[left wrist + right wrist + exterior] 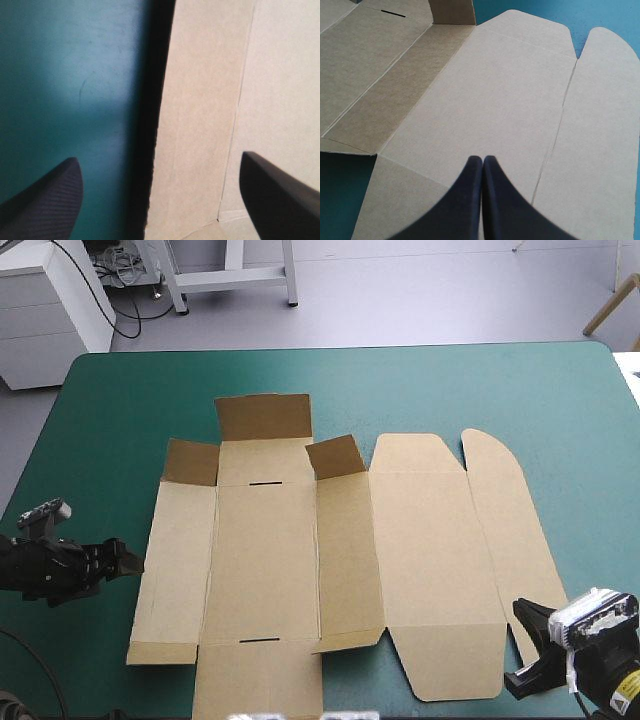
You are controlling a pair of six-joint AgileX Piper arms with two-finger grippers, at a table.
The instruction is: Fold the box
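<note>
Our left hand (pixel 128 558) sits low at the left side of the worktop (pixel 100 420), which has a teal-green cover. Its two broad black fingers (pixel 50 200) are spread apart and hold nothing. In its wrist view one finger is over the cover and the other over brown board, with the board's left edge running between them. We cannot tell whether either finger touches.

Just beside that hand is the box (pixel 340 560), a cut sheet of brown cardboard lying unfolded across the middle of the worktop. Along its far side three short flaps (pixel 265 418) stand raised and look darker than the flat panels. Two thin dark slots (pixel 265 483) mark the panel between them. At the sheet's right side a long strip with a rounded far end (pixel 500 510) lies flat.

Our right hand (pixel 482 159) is at the sheet's near right corner. Its fingers are pressed together into one pointed arch and grasp nothing, with the tips over the board.
</note>
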